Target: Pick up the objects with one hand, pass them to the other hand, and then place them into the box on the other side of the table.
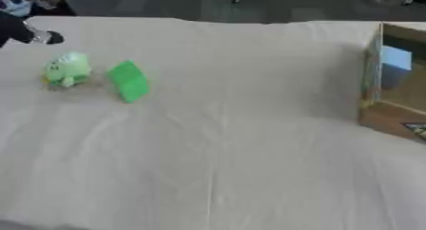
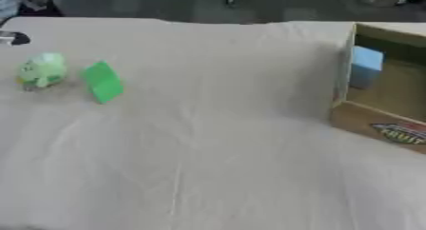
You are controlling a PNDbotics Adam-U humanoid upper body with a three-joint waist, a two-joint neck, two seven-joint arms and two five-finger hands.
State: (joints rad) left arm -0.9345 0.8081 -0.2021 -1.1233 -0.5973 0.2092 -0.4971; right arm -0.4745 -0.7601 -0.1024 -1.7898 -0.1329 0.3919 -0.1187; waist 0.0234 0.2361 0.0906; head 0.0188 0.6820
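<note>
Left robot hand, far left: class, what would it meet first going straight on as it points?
Likely nothing soon: the left robot hand seems aimed rightward over bare tablecloth, passing beyond the green block; depth is unclear.

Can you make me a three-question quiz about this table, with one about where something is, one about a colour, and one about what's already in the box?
1. Where is the box?
A. right side of the table
B. left side
C. middle

2. What colour is the flat block beside the pale green toy?
A. red
B. green
C. yellow

3. What is inside the box now?
A. nothing
B. the pale green toy
C. a light blue block

Answers:
1 A, it stands at the right edge of the white cloth.
2 B, it is bright green.
3 C, the blue block shows inside the box.
</note>
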